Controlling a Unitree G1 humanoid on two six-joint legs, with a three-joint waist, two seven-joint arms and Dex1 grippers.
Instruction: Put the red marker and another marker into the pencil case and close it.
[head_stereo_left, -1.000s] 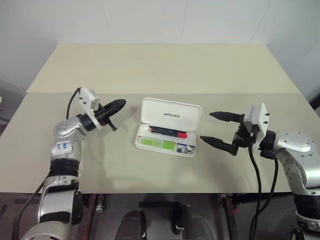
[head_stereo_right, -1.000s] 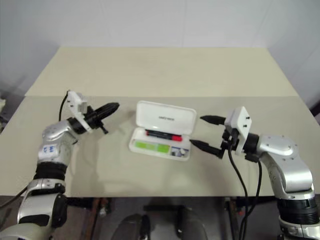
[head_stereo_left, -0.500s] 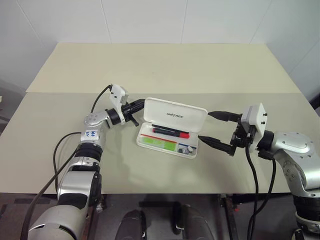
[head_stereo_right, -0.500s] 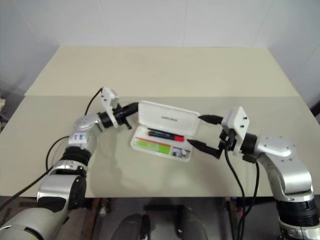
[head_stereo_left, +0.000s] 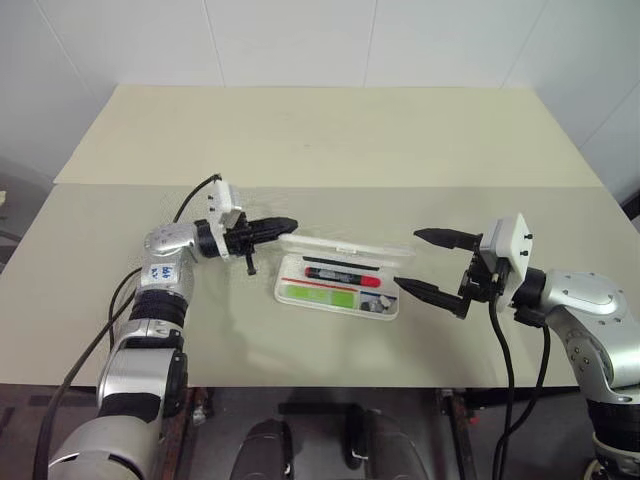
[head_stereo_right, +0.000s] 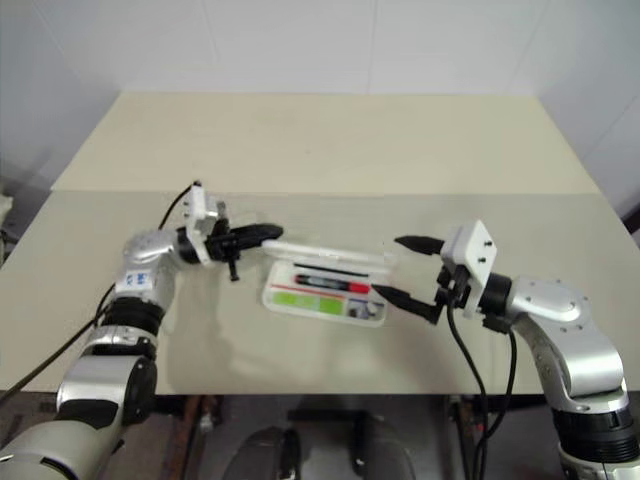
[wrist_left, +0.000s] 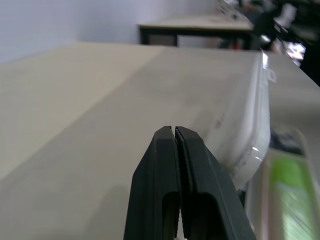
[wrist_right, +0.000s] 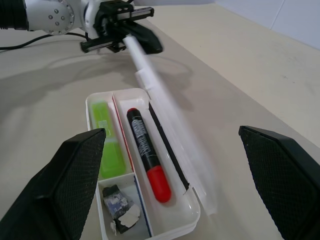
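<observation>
The white pencil case (head_stereo_left: 385, 309) lies mid-table with its lid (head_stereo_left: 335, 247) tilted about halfway down over the tray. Inside lie the red marker (wrist_right: 147, 160), black-barrelled with a red cap, and the lime-green marker (wrist_right: 105, 137) beside it. My left gripper (head_stereo_left: 285, 224) is shut and empty, pointing sideways, its tips against the back of the lid near its left end. My right gripper (head_stereo_left: 424, 264) is open and empty just right of the case, one finger on each side of the case's right end, touching nothing.
A small compartment at the case's right end holds a few small dark and white items (wrist_right: 119, 210). The tan table (head_stereo_left: 300, 130) stretches far behind the case, with a seam across it. A black cable (head_stereo_left: 190, 195) loops off my left wrist.
My left gripper swung right, behind the lid, and the lid has tipped from upright to about half-closed over the tray. The right gripper has stayed in place, open.
</observation>
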